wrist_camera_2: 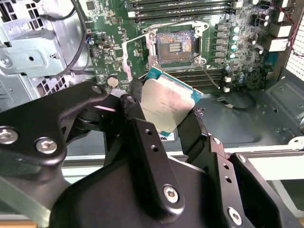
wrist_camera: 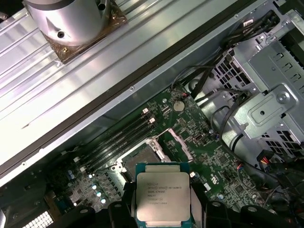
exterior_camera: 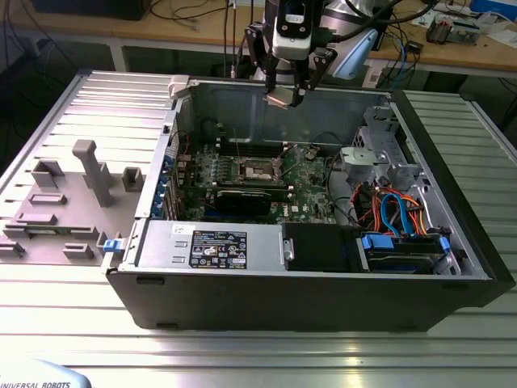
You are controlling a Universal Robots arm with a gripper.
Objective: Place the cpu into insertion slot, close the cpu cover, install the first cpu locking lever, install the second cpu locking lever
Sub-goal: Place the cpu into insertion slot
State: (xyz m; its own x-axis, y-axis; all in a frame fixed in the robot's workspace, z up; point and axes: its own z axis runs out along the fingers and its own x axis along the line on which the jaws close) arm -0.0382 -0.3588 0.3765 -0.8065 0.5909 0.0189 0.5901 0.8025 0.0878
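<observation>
My gripper hangs above the rear wall of the open computer case, shut on the cpu. In both wrist views the cpu is a silver-topped square chip with a teal edge, clamped between the black fingers. The insertion slot lies bare on the green board, below and in front of the chip. Its cpu cover stands swung open beside it. Two thin wire levers stick up at the socket.
A long black graphics card lies just in front of the socket, with memory slots behind it. The power supply fills the case front. Drive cage and blue cables crowd the exterior view's right. A grey fixture lies outside the case.
</observation>
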